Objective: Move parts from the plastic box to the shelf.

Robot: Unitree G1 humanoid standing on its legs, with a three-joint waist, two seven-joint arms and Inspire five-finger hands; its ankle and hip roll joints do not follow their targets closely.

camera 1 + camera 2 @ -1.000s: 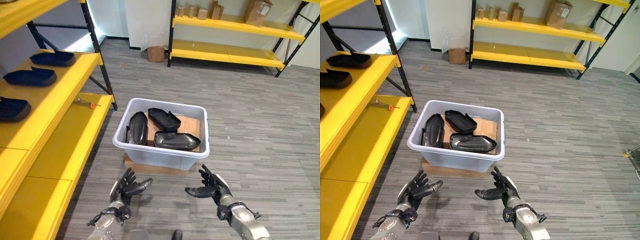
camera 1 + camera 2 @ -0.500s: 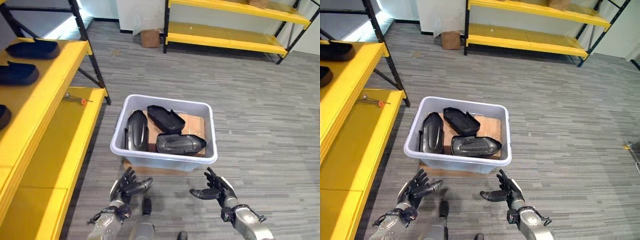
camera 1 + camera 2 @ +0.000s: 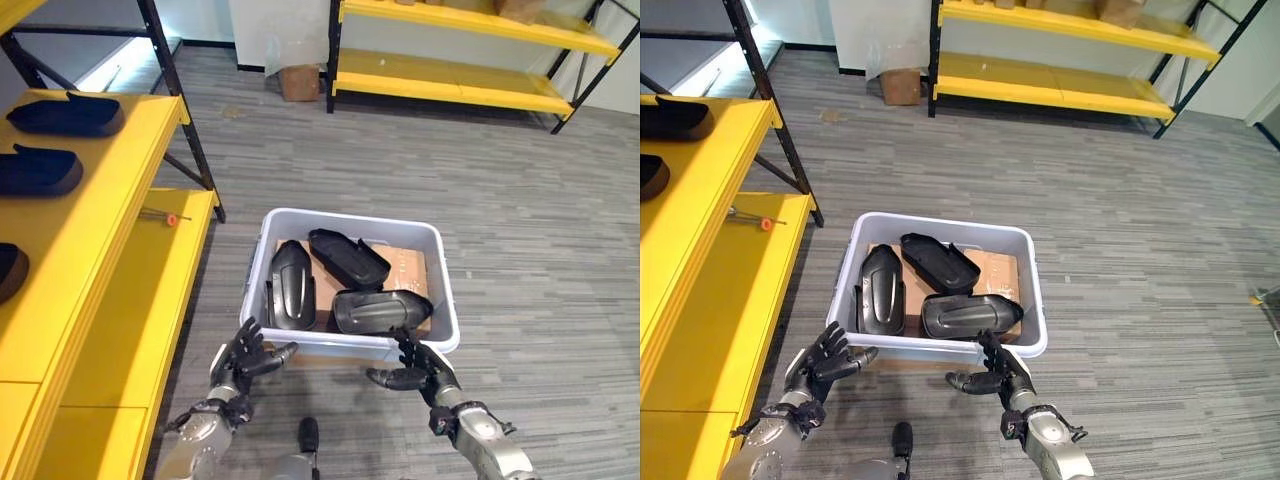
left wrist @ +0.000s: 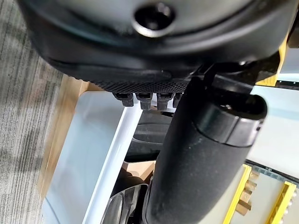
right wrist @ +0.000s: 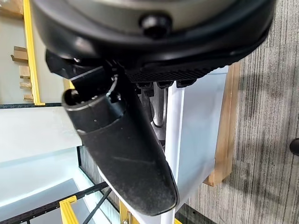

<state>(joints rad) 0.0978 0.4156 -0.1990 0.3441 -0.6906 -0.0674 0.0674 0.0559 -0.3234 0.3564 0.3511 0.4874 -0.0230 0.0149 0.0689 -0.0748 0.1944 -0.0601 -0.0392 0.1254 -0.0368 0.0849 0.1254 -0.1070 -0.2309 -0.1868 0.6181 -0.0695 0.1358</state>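
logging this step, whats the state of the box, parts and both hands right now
plastic box: open-topped, on a wooden board, three black parts inside
black parts: loose in the box, none gripped
left hand: open, empty, at the box's near rim
right hand: open, empty, at the near rim

Lighting: bright, even, indoor; a pale glare patch on the grey striped carpet floor (image 3: 130, 75) at far left behind the yellow metal shelf (image 3: 90, 240). Shadows: soft and shallow, inside the pale grey plastic box (image 3: 349, 345). Focus: head views sharp with straight lines bowing at edges; wrist views blurred at the near dark left hand (image 4: 196, 154) and dark right hand (image 5: 126, 140).
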